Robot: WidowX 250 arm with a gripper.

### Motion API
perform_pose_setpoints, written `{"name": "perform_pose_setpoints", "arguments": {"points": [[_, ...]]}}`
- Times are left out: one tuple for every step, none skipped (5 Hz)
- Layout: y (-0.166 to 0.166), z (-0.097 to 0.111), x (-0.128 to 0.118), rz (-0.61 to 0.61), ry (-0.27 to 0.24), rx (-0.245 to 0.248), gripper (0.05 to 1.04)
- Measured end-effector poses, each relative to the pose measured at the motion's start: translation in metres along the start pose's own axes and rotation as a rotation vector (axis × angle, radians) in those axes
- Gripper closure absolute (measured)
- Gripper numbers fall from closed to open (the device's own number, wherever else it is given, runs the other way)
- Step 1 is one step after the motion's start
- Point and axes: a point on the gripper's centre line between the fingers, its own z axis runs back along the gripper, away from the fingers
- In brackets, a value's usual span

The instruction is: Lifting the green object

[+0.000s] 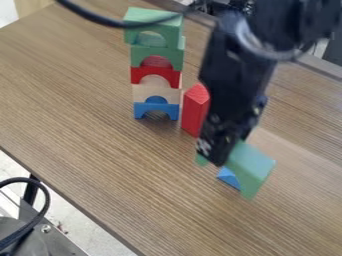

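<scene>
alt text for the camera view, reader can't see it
A black robot gripper is at a green arch block, with a blue block beside it, over a wooden table. Behind stand a red block and a tower of green, red, tan and blue arches.

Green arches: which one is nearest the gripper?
The green arch right at the gripper, away from the tower; the other two green arches sit stacked at the tower's top.

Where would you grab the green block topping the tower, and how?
Probably from above, jaws across the flat front and back of the green block, just over its arch: nothing is stacked on it, and those faces look parallel.
</scene>
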Motion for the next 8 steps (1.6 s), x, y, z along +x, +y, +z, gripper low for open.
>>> {"name": "perform_pose_setpoints", "arguments": {"points": [[-0.011, -0.029, 0.000, 0.031, -0.006, 0.063, 0.526], [-0.022, -0.043, 0.015, 0.092, 0.007, 0.102, 0.526], [-0.035, -0.049, 0.028, 0.147, 0.062, 0.143, 0.526], [-0.041, -0.051, 0.042, 0.176, 0.072, 0.150, 0.526], [-0.042, -0.054, 0.048, 0.175, 0.077, 0.160, 0.526], [-0.036, -0.060, 0.049, 0.162, 0.070, 0.168, 0.526], [-0.023, -0.064, 0.050, 0.132, 0.046, 0.165, 0.526], [-0.013, -0.068, 0.049, 0.105, 0.017, 0.171, 0.489]]}}
